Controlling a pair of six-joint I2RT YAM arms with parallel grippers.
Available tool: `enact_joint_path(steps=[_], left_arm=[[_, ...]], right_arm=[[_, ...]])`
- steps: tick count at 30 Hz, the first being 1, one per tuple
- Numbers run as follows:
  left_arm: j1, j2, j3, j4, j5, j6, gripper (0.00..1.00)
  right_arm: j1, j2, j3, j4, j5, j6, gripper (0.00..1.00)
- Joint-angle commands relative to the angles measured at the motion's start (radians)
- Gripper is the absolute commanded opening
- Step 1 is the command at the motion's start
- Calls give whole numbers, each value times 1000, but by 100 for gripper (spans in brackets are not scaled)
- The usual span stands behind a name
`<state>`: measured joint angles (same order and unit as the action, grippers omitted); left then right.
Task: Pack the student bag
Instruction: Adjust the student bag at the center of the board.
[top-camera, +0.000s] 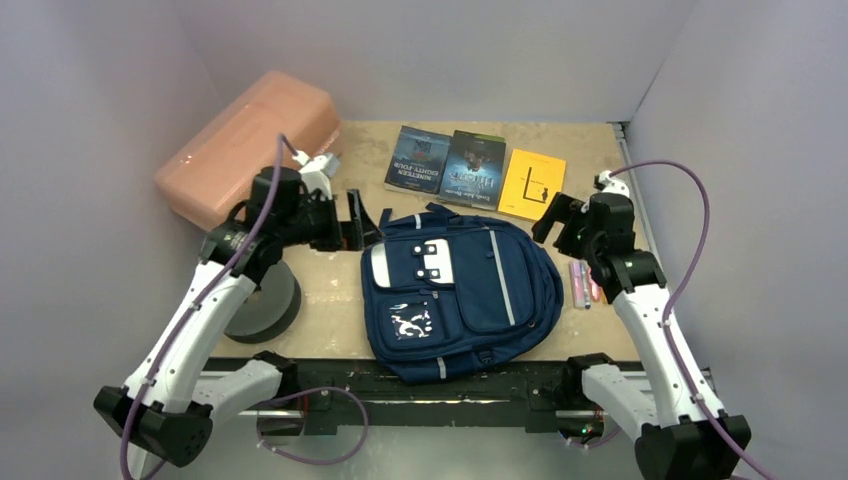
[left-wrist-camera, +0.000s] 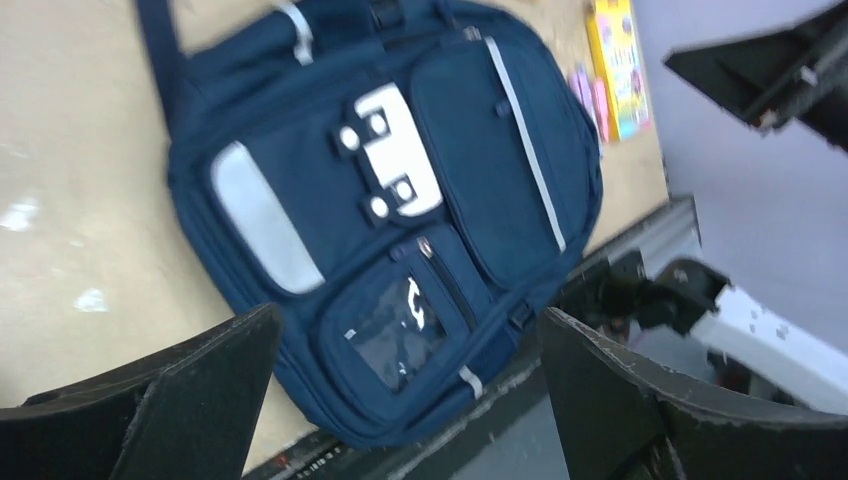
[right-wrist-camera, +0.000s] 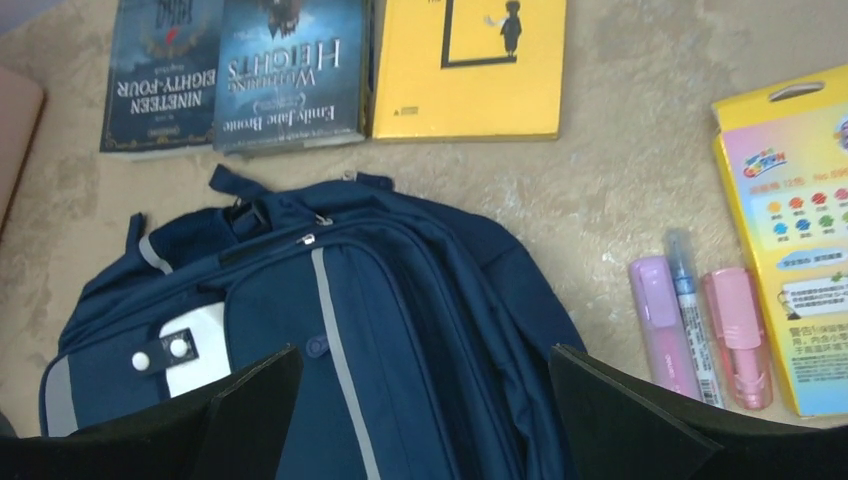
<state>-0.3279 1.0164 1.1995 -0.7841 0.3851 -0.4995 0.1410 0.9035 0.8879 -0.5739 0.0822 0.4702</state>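
Both arms bent; left gripper (top-camera: 367, 222) spread, right gripper (top-camera: 552, 217) spread, flanking the student bag (top-camera: 470, 290).

Left tool (top-camera: 365, 222) and right tool (top-camera: 553, 218) hover, jaws wide apart.

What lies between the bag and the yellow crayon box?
A lilac marker, a thin white pen and a pink marker lie side by side on the table, between bag and box. The right wrist view shows this clearly.
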Motion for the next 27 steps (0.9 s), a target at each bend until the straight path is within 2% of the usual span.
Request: enact_joint_path(steps=[1,4,7,9,11,15,18,22,27], left_arm=[[-162,44,-55,93,17,-68,100],[-316,106,-95,124,-74,-96,100],[-441,177,-136,162,-165,-143,100],[-495,242,-156,187,-207,-182,96],[-514,293,-169,208,-222,-216,92],[-515,384,-158,205,-279,-230,87],[-493,451,-143,170,-360,-214,85],[-409,557,-119,158,-353,-183,78],[-314,622,-60,133,-363,-115,75]], right_arm=[[-17,71,-25,-47,-123,16,99],[-17,151,-18,-90,-175,14,99],[-15,174,-69,-21,-328,14,99],[-2,215,-110,49,-454,29,95],[35,249,-142,109,-518,57,87],[149,266,-183,231,-509,157,82],[179,265,-226,323,-525,240,76],[213,268,-307,511,-601,377,66],[280,297,-325,612,-605,445,65]])
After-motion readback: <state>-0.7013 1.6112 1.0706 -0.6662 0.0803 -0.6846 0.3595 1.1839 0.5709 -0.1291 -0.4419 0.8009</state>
